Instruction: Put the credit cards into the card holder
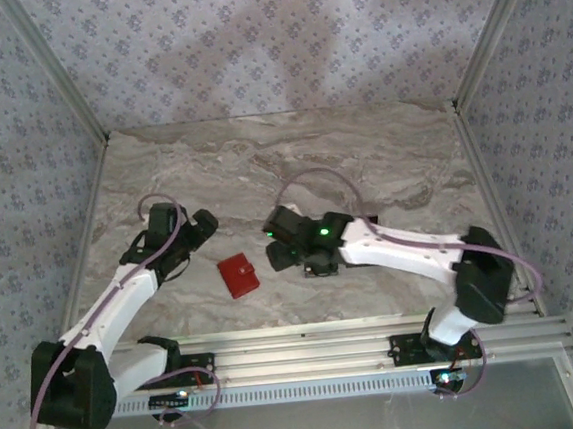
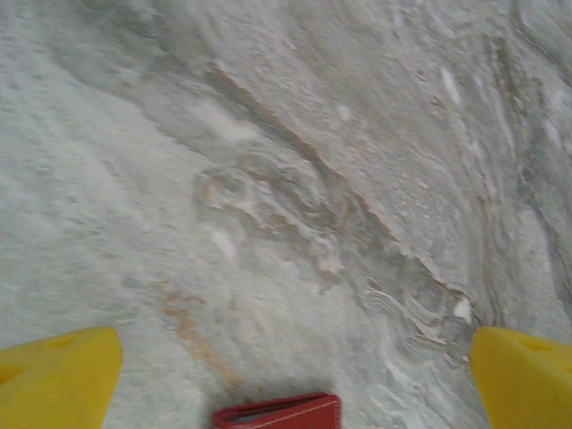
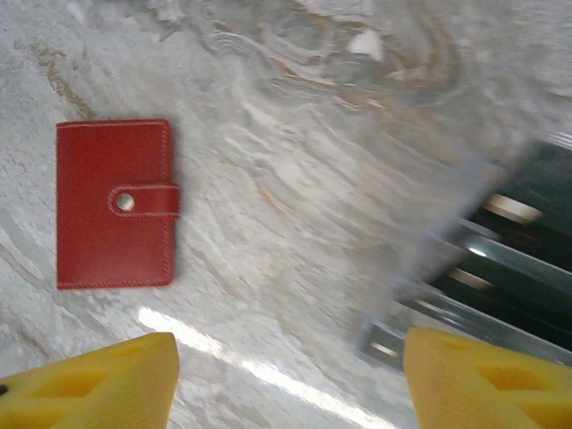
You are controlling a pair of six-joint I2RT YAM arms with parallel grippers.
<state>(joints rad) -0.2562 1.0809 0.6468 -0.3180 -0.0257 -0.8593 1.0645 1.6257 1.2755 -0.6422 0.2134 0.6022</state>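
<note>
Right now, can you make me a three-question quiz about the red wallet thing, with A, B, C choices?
1. Where is the card holder?
A. On the table, apart from the credit cards.
B. Held between fingers.
C. On top of the cards.

2. What colour is it?
A. Blue.
B. Green.
C. Red.

3. Is it open?
A. Spread open flat.
B. Closed, its tab snapped across.
C. Torn in half.

Answers:
1 A: the right wrist view shows bare marble between it and the cards.
2 C: it looks red in every view.
3 B: the tab lies fastened over the front cover.
</note>
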